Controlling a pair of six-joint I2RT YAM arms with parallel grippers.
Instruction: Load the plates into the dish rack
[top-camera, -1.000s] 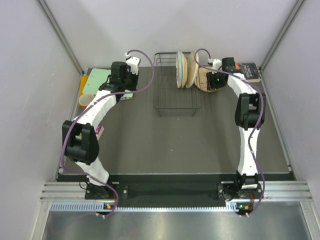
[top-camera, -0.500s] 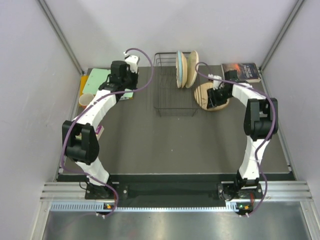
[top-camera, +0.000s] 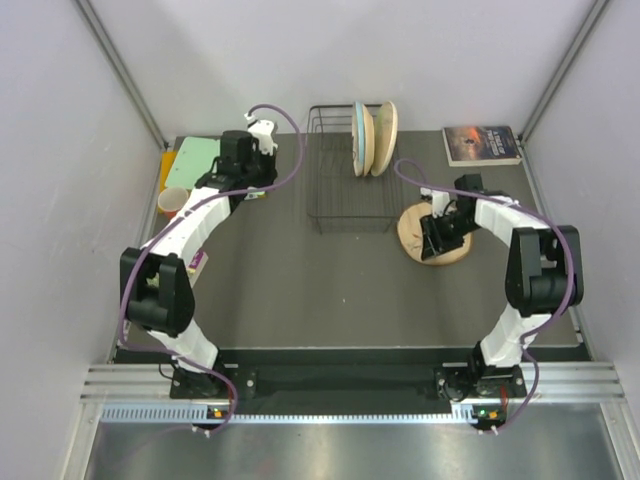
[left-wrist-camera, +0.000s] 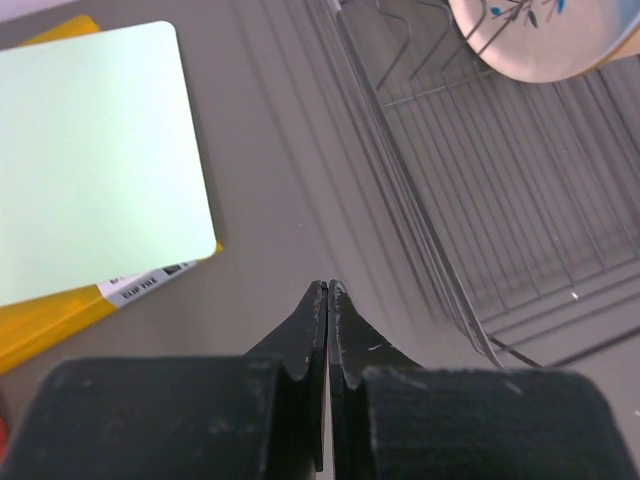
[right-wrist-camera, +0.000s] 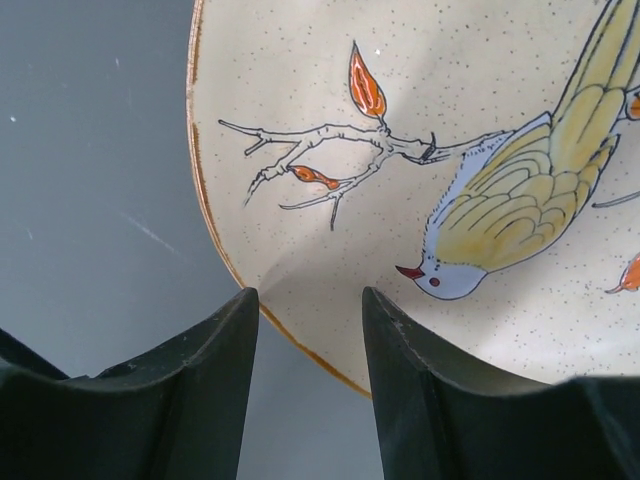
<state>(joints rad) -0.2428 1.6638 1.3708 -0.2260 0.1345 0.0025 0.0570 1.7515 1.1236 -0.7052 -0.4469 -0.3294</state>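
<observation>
The right fingers (right-wrist-camera: 200, 380) stand released astride the bird plate (right-wrist-camera: 450, 120) rim on the desk (top-camera: 300, 280); the left fingers (left-wrist-camera: 314, 325) are clenched, empty, between green folder (left-wrist-camera: 90, 150) and dish rack (top-camera: 330, 205); book (top-camera: 482, 144) lies beyond the plate.

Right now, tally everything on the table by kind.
Plates: 4, the bluish plate, tan plate and cream plate upright in the dish rack, the bird plate lying flat
Dish rack: 1
Book: 1
Green folder: 1
Cup: 1
Total: at least 8
</observation>
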